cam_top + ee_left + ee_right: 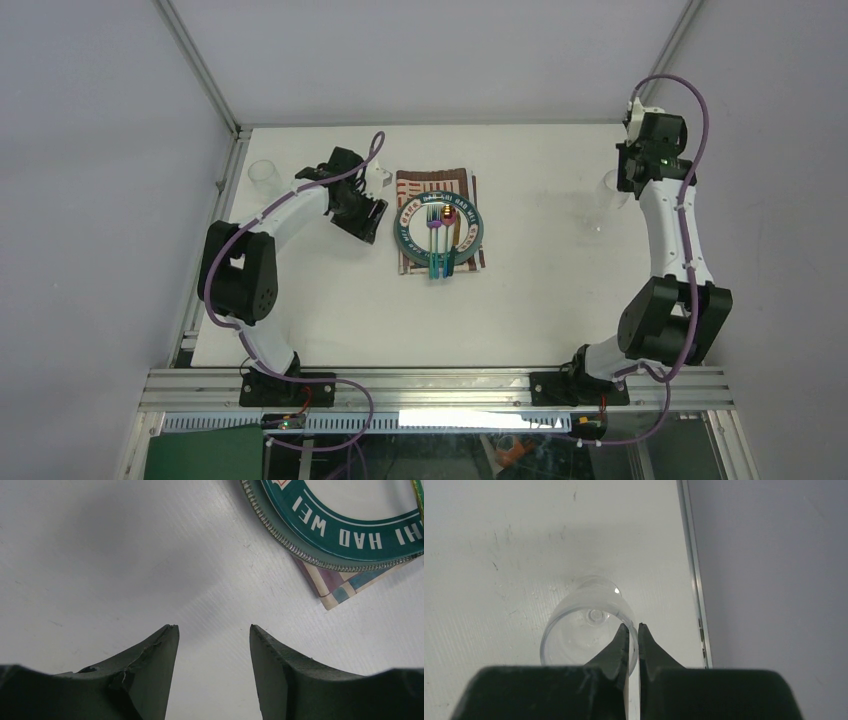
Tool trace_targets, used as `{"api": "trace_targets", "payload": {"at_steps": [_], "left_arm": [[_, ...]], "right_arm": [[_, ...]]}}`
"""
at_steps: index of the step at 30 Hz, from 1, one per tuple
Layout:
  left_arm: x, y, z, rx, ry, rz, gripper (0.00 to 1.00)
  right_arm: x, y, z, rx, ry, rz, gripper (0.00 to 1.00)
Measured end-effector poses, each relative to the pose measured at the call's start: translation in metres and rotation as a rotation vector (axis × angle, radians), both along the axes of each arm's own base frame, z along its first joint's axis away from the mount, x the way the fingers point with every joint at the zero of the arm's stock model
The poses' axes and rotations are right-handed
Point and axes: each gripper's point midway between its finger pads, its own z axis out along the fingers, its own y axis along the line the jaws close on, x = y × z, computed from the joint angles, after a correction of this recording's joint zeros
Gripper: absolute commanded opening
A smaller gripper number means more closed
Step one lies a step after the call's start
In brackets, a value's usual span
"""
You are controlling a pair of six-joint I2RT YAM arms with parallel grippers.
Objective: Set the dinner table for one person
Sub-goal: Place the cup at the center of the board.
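Left claw (212,630) hangs parted on a folded arm; right claw (634,626) is pinched closed, arm outstretched.

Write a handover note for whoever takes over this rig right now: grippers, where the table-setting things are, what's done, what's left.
Left gripper: open, empty, hovering over the dinner table just left of the plate.
Right gripper: shut on the rim of a clear glass near the table's far right edge.
Done: the plate sits on the placemat mid-table, and the cutlery lies on the plate.
Second clear glass stands at the far left, untouched.
Left, probably: bring the held glass to the setting and lay the cutlery beside the plate.
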Motion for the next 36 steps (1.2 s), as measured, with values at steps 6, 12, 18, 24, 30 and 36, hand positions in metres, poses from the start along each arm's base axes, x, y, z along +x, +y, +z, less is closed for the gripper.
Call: {"api": "trace_targets", "payload": {"at_steps": [6, 12, 18, 24, 30, 36], "left_arm": [[-0.002, 0.001, -0.004, 0.002, 0.005, 0.000, 0.56], [-0.002, 0.001, -0.004, 0.003, 0.004, 0.000, 0.56], [-0.002, 0.001, -0.005, 0.004, 0.004, 0.000, 0.56], [-0.008, 0.005, -0.013, 0.019, 0.022, -0.002, 0.56], [-0.009, 0.005, -0.014, 0.020, 0.022, -0.003, 0.56], [-0.008, 0.006, -0.014, 0.023, 0.018, -0.005, 0.56]], "right_arm": [[-0.007, -0.014, -0.016, 0.040, 0.020, -0.042, 0.00], [0.002, -0.036, -0.026, 0.048, 0.025, -0.087, 0.00], [0.026, -0.057, -0.032, 0.051, 0.028, -0.115, 0.00], [0.041, -0.065, -0.034, 0.039, 0.012, -0.113, 0.00], [0.060, -0.076, -0.040, 0.028, 0.002, -0.122, 0.00], [0.073, -0.092, -0.039, 0.018, -0.012, -0.147, 0.00]]}}
